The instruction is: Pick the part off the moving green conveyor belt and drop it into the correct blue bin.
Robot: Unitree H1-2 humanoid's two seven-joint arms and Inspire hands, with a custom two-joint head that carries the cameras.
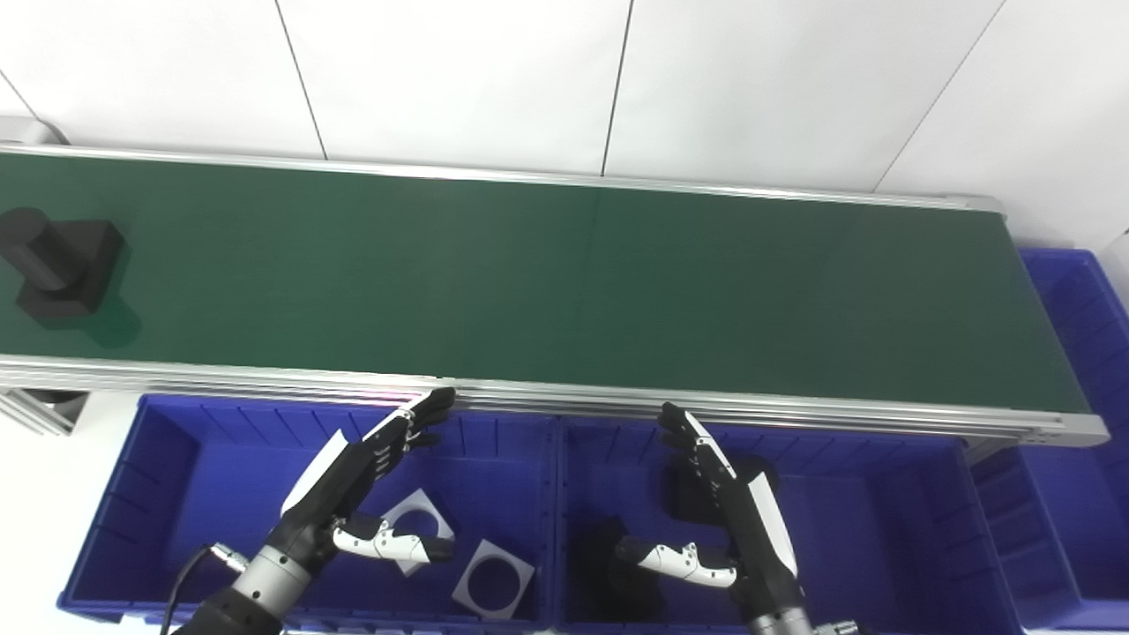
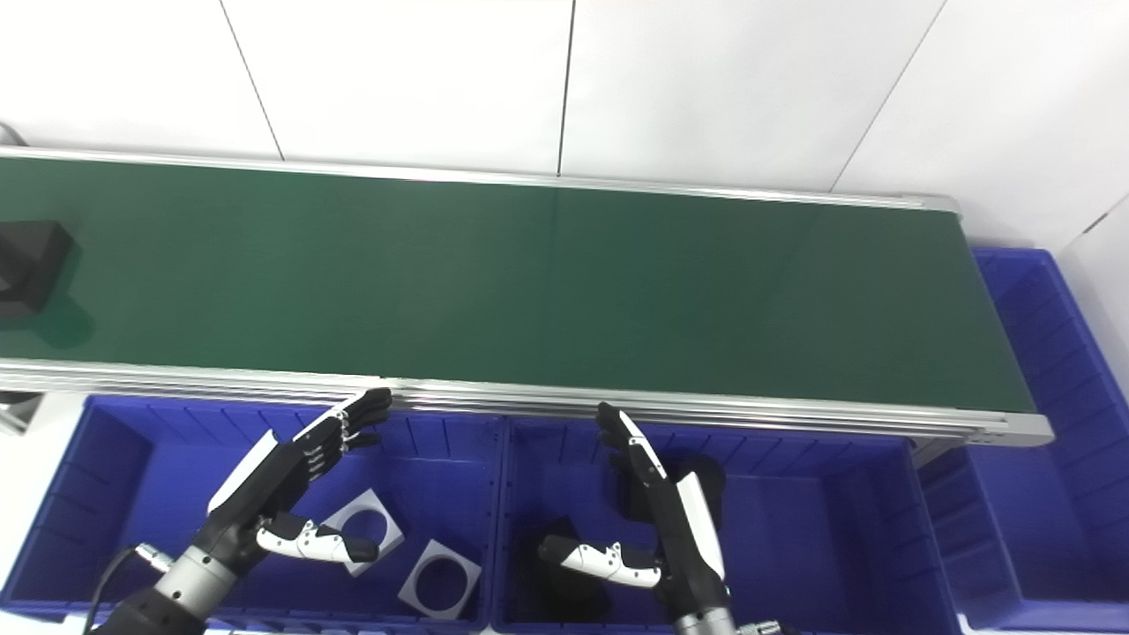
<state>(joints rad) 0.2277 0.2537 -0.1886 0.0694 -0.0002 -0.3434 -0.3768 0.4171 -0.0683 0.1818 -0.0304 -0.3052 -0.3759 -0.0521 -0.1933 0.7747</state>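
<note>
A black part (image 1: 60, 269), a square block with a round peg on top, rides the green conveyor belt (image 1: 547, 291) at its far left; the right eye view shows only its edge (image 2: 26, 265). My left hand (image 1: 357, 489) hovers open over the left blue bin (image 1: 132, 494), fingers stretched toward the belt's near rail. My right hand (image 1: 736, 520) is open above the middle blue bin (image 1: 882, 529). Both hands hold nothing and are far from the part.
The left bin holds two grey square plates with round holes (image 1: 494, 578). Black parts (image 1: 613, 573) lie in the middle bin, partly hidden by my right hand. Another blue bin (image 1: 1080, 353) stands past the belt's right end. A white wall is behind.
</note>
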